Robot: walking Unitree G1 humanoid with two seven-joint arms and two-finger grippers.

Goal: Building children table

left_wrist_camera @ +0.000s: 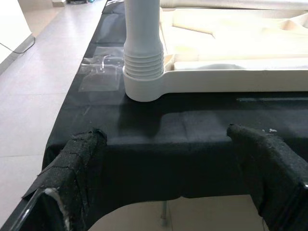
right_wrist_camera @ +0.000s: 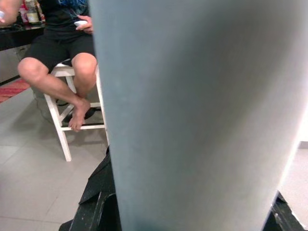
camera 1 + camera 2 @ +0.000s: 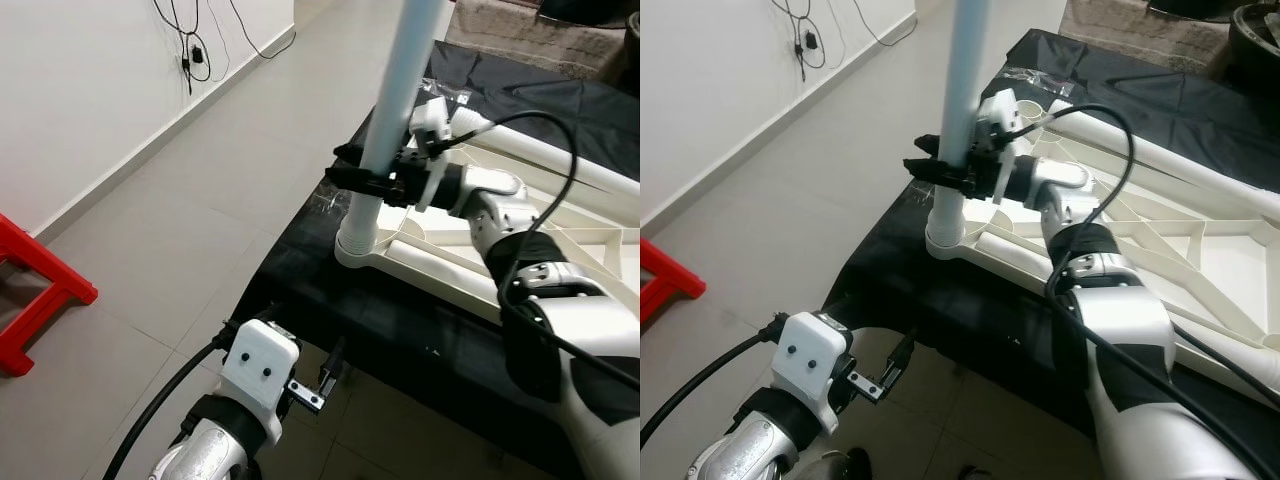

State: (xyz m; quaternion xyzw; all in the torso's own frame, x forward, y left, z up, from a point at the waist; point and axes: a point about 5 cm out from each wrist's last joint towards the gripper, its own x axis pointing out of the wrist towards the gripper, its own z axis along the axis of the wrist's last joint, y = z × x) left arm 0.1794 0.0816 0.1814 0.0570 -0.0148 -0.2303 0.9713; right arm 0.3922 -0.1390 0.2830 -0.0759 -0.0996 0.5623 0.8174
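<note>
Our right gripper (image 3: pixel 940 172) has its jaws pinching the white table leg (image 3: pixel 398 100), which stands upright in the corner socket of the upside-down tabletop (image 3: pixel 560 250) on the black-covered desk (image 1: pixel 192 139). Left gripper (image 1: pixel 168 168) hovers at the desk edge, jaws spread. We can't make out any labels, honestly.

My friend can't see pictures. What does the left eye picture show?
The robot's right tool is clamped around a tall white table leg standing upright in a corner socket of the upside-down white tabletop, which lies on a black cloth. The left tool hangs lower, near the cloth's edge, above grey floor tiles.
</note>
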